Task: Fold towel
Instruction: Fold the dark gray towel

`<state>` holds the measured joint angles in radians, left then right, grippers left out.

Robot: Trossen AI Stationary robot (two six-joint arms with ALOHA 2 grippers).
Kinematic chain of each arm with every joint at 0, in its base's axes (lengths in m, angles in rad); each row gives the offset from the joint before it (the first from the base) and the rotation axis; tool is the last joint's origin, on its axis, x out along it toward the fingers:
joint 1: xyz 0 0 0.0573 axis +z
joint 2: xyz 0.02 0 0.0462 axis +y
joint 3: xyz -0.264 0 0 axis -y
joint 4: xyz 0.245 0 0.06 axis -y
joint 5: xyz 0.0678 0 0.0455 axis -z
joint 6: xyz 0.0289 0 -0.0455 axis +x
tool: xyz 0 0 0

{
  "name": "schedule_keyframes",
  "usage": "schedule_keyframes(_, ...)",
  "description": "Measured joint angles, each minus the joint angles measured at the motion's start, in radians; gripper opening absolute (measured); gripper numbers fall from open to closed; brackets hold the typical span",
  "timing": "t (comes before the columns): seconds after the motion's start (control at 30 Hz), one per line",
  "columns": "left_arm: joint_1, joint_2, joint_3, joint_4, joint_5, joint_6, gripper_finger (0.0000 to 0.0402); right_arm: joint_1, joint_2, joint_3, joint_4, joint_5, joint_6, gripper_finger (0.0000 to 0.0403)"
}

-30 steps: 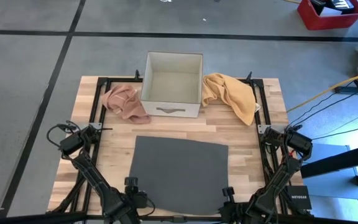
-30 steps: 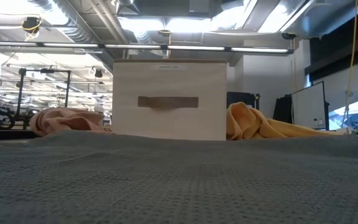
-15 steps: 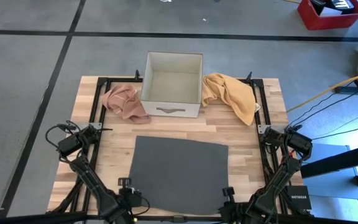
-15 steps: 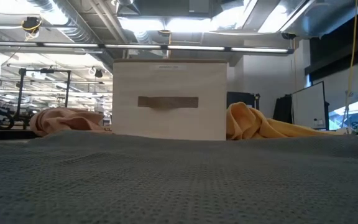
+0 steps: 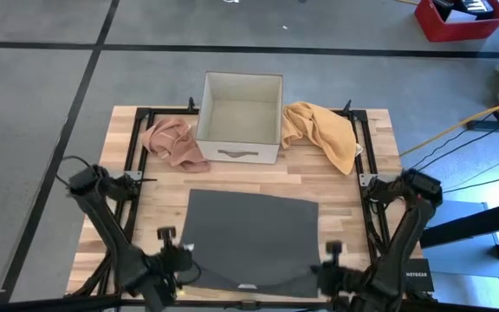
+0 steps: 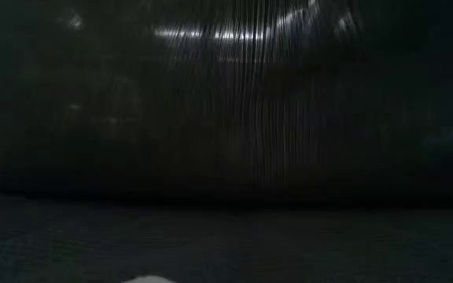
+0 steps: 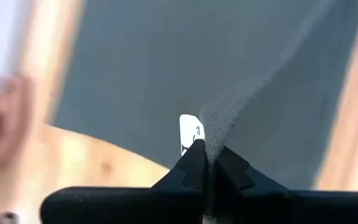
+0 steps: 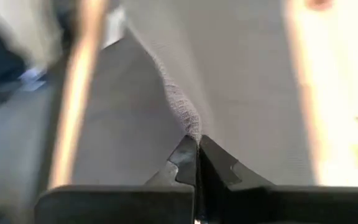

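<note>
Grey towel has near corners clamped in left claw and right claw.

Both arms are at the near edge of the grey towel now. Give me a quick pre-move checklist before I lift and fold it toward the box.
1. Left gripper shut on the grey towel: ok, fabric is pinched between its fingers.
2. Right gripper shut on the towel: ok, a ridge of cloth runs into the closed fingers.
3. Grips at opposite near corners: ok in the high view, left gripper and right gripper.
4. Far half of the towel flat on the table: ok.
5. Fold path clear of the box, pink cloth and yellow cloth: ok, all lie beyond the towel's far edge.
6. Low view usable: not ok, dark fabric covers it.
</note>
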<state>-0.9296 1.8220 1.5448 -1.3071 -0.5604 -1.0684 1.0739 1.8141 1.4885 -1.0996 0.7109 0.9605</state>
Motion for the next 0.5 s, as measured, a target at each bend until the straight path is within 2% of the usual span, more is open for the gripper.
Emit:
schedule_keyframes(0.1,0.035,-0.061,0.000,-0.075,-0.117,-0.001,0.0006,-0.005,-0.058,-0.016,-0.135,0.135,0.115,0.0007)
schedule_keyframes(0.17,0.067,-0.095,0.000,-0.124,-0.185,0.000,0.0005,-0.023,-0.092,-0.037,-0.225,0.187,0.203,0.0004)
schedule_keyframes(0.33,0.164,-0.144,0.000,-0.222,-0.327,0.006,0.0004,-0.086,-0.188,-0.132,-0.342,0.255,0.335,0.0005)
schedule_keyframes(0.5,0.264,-0.168,0.000,-0.264,-0.452,0.066,0.0002,-0.185,-0.302,-0.266,-0.342,0.267,0.327,0.0004)
